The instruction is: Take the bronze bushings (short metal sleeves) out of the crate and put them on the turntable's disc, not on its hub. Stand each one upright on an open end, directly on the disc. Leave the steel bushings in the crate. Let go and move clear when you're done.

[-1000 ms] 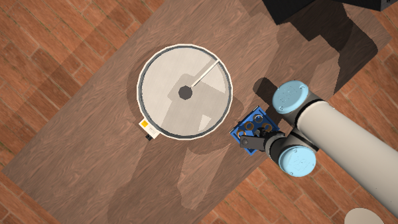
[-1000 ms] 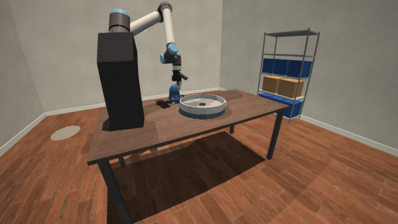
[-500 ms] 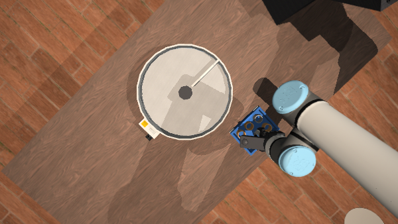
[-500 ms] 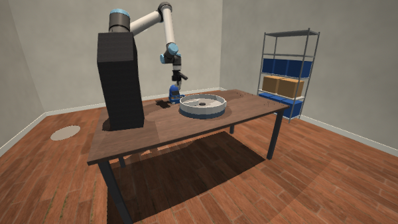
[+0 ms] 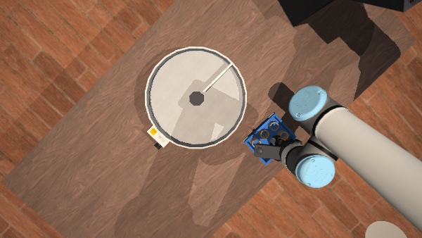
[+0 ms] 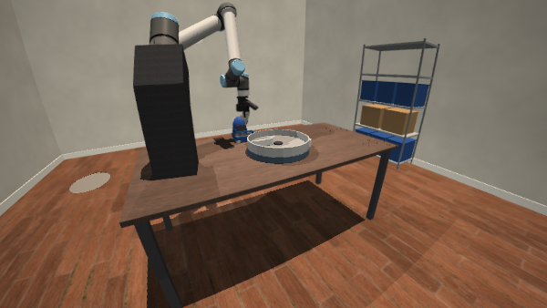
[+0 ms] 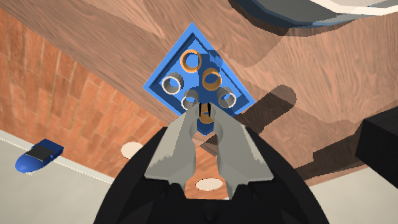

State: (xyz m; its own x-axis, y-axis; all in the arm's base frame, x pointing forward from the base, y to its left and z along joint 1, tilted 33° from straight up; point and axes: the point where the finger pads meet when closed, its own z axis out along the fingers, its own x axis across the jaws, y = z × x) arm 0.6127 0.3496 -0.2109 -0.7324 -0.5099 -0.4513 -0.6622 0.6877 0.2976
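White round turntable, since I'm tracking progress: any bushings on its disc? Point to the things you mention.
None: the pale disc (image 5: 176,77) holds only a dark hub (image 5: 196,98) and thin white bar (image 5: 219,77).

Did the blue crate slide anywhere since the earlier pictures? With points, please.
No, the blue crate (image 5: 252,133) (image 7: 150,88) hasn't visibly moved. From above, it sits just as near the round turntable's rim (image 5: 245,98) as it did in both earlier pictures.
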